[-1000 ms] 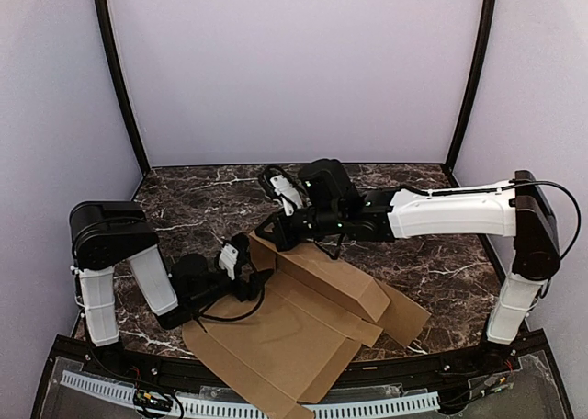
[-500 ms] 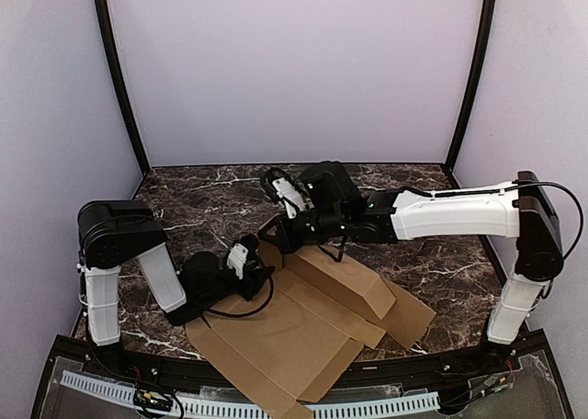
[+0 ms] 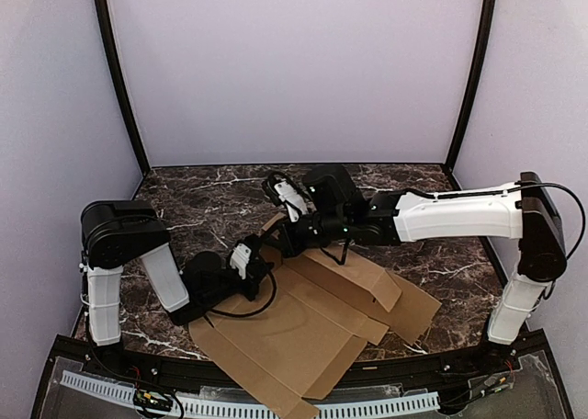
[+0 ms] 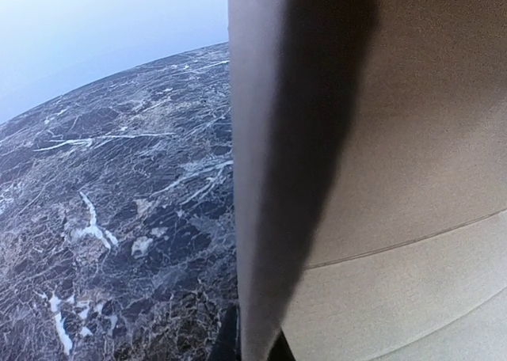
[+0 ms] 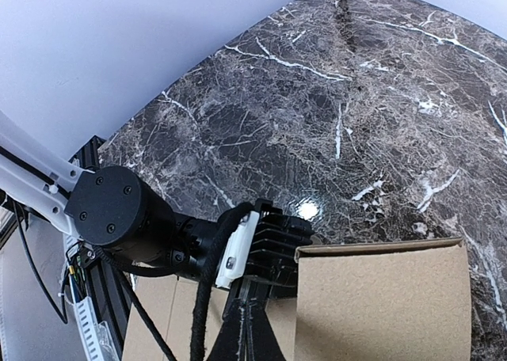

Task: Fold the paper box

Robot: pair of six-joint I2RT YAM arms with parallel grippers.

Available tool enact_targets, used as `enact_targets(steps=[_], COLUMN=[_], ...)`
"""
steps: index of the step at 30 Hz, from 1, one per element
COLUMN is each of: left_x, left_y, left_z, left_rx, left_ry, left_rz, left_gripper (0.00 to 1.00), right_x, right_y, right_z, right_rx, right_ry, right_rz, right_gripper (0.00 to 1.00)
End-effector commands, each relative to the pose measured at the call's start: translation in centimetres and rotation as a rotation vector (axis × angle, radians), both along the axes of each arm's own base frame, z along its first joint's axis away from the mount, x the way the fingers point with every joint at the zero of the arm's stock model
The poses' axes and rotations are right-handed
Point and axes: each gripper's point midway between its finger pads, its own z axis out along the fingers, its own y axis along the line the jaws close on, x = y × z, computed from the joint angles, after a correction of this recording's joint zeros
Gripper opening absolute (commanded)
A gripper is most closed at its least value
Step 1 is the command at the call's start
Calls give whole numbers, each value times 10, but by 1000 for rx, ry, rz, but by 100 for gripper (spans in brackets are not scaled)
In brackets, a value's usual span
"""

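Note:
The paper box (image 3: 299, 332) is a flat brown cardboard sheet with one long flap raised along its far right side. My left gripper (image 3: 265, 265) is low at that flap's left end. In the left wrist view the flap's edge (image 4: 261, 179) runs straight down between the two dark fingertips (image 4: 225, 347), which are shut on it. My right gripper (image 3: 278, 240) hovers just above and behind, its jaws shut with nothing between them (image 5: 249, 333). The right wrist view shows the left arm's wrist (image 5: 269, 246) against the flap's upper corner (image 5: 380, 305).
The table (image 3: 202, 208) is dark marble, walled in purple on three sides, with black poles (image 3: 119, 79) at the back corners. The sheet's near corner overhangs the front rail (image 3: 386, 405). The right arm (image 3: 450, 215) stretches across the table's middle.
My left gripper has closed onto the raised flap's edge after sliding a little to the right. The sheet has shifted slightly right. The right gripper has stayed shut, drifting slightly.

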Motion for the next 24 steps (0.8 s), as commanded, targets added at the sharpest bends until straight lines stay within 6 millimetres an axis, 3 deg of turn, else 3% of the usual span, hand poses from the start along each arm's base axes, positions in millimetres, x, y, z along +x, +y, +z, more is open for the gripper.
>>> enact_targets(steps=[1,9,16,20,21,23,24], left_x=[-4,-4,-1,3,4,4,6], left_y=[7,9,11,13,12,8,7], left_z=[2,6,6,11,13,15,16], left_rx=[-15,-29,-19,-20,-22,-16,-13], left_ry=[-4,-3,-12,-31,-36,-47,-48], left_rz=[13,23,41,61,61,47,50], left_gripper=[1,3,44,53,53,31,9], right_x=[-5,-2,-3,-4,-4,-4,-4], right_y=[-10,-9,-12,-12,-12,-12,-12], right_z=[-12,-6,-10,-9,-9,-8,-8], right_rx=[-50,-42,-50,-49,-47,-47,-47], right_ry=[13,-3,3,3,2,0,-1], right_rz=[-16,-21,-24,-21,-21,-22,-22], right_gripper=[0,0,0,0,0,0,0])
